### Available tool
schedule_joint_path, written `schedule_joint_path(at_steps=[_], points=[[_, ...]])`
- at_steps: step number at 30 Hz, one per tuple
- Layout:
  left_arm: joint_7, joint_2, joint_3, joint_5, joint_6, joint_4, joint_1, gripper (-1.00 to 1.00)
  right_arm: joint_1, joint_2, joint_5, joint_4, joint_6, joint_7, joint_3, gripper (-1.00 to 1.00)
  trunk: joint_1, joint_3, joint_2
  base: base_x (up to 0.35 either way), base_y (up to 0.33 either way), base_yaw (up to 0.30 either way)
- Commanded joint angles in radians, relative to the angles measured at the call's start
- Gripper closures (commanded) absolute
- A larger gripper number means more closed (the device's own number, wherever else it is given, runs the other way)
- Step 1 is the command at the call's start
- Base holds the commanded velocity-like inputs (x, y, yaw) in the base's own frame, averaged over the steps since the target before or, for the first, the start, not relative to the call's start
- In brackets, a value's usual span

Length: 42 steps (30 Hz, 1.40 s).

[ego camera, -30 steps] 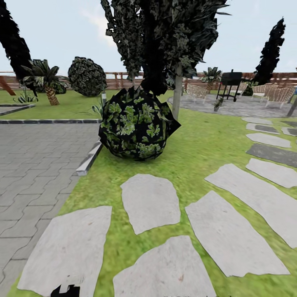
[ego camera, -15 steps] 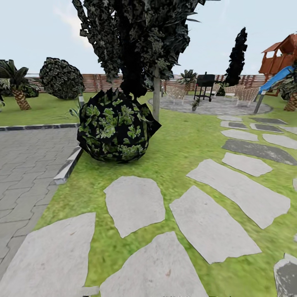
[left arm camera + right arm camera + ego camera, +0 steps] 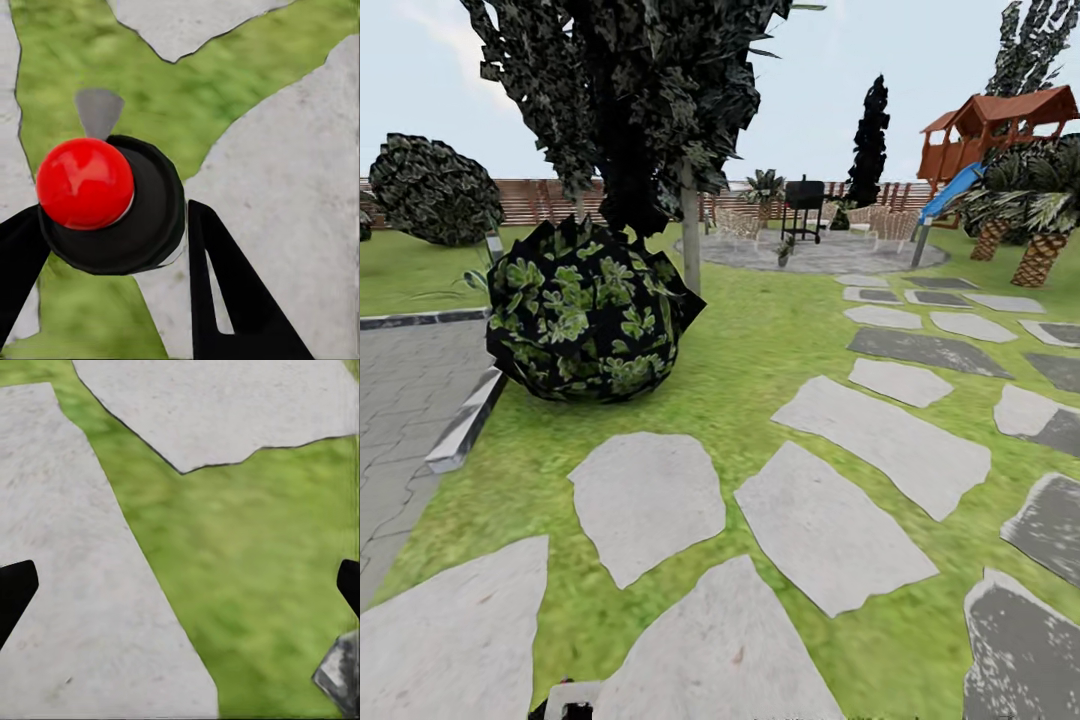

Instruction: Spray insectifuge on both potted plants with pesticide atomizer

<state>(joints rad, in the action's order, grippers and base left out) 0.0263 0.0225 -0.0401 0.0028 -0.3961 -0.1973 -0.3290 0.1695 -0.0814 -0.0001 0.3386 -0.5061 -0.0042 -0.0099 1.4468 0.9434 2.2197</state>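
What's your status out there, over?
Right fingers open, empty. Left fingers flank a red-knobbed black disc, grip unclear. Round paving and grill far ahead across lawn; bush and tree left of the way.

Flat, even daylight falls from a pale sky (image 3: 840,60) over the garden, casting almost no shadows. Grass (image 3: 760,340) textures smear; foliage renders jagged, dark.
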Motion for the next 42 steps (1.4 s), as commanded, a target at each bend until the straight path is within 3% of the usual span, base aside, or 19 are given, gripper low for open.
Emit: schedule_joint_path(at_steps=[1, 10, 21, 35, 42], points=[[0.000, 0.000, -0.004, 0.002, -0.003, -0.009, 0.000, 1.00, 0.001, 0.000, 0.000, -0.001, -0.003, 0.000, -0.001, -1.00, 0.000, 0.001, 0.000, 0.000, 0.000, -0.299], [0.001, 0.006, -0.003, 0.003, -0.002, -0.034, 0.021, 1.00, 0.001, 0.001, 0.000, -0.001, -0.003, 0.000, -0.001, -1.00, 0.000, 0.001, 0.000, 0.015, 0.000, -0.299], [0.000, 0.007, -0.003, -0.001, -0.001, -0.033, 0.030, 1.00, 0.001, 0.002, 0.000, -0.002, -0.003, 0.000, -0.001, -1.00, 0.000, 0.001, 0.000, 0.332, 0.000, -0.291], [0.000, 0.008, -0.003, 0.000, -0.001, -0.033, 0.030, 1.00, 0.001, 0.005, 0.000, -0.003, -0.003, 0.001, 0.001, -1.00, 0.000, 0.001, 0.000, 0.334, -0.059, -0.022], [0.000, 0.008, -0.003, -0.001, -0.001, -0.033, 0.030, 1.00, 0.001, 0.005, 0.000, -0.003, -0.003, 0.001, 0.000, -1.00, 0.000, 0.001, 0.000, 0.336, -0.007, -0.221]])
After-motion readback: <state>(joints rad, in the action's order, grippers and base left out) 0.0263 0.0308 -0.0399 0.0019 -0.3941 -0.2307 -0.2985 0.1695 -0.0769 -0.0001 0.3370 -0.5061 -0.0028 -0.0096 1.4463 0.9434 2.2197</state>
